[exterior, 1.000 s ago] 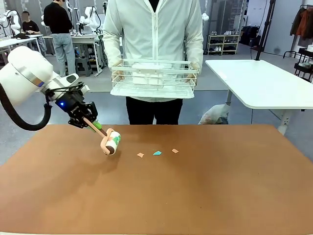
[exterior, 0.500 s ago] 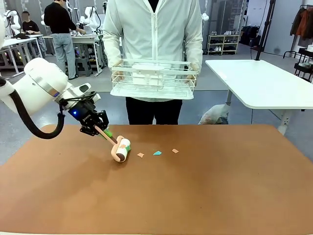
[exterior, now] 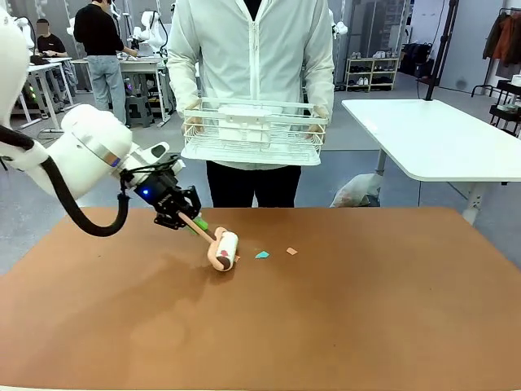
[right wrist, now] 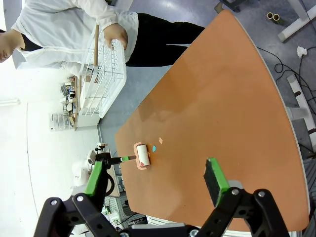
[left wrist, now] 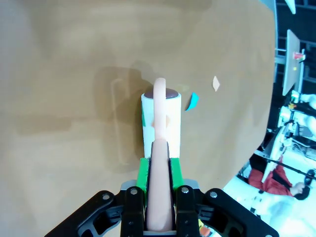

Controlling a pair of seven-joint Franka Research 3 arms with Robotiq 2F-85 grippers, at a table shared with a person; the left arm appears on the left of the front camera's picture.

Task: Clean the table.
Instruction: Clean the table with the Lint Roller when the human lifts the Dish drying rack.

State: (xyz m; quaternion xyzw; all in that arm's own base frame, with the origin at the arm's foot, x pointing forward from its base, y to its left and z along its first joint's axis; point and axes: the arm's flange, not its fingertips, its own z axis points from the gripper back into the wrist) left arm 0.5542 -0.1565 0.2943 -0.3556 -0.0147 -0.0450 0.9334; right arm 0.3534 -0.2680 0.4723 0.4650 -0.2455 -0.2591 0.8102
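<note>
My left gripper (exterior: 186, 218) (left wrist: 159, 173) is shut on the pink handle of a lint roller (exterior: 225, 249) (left wrist: 165, 118), whose white roll rests on the reddish-brown table (exterior: 366, 309) left of centre. Just right of the roll lies a teal scrap (exterior: 262, 255) (left wrist: 192, 100), and a small orange scrap (exterior: 291, 251) (left wrist: 216, 83) lies a little farther right. My right gripper (right wrist: 155, 180) hangs open high above the table (right wrist: 222, 123), with the roller (right wrist: 143, 155) far below it.
A person stands at the table's far edge holding a white wire rack (exterior: 255, 130) in both hands above the edge. A white-topped table (exterior: 431, 138) stands at the back right. Other people work at benches far left.
My left arm has pushed the roller to the right across the table. The roll now covers the spot where the nearest orange scrap lay. The person has shifted only slightly.
</note>
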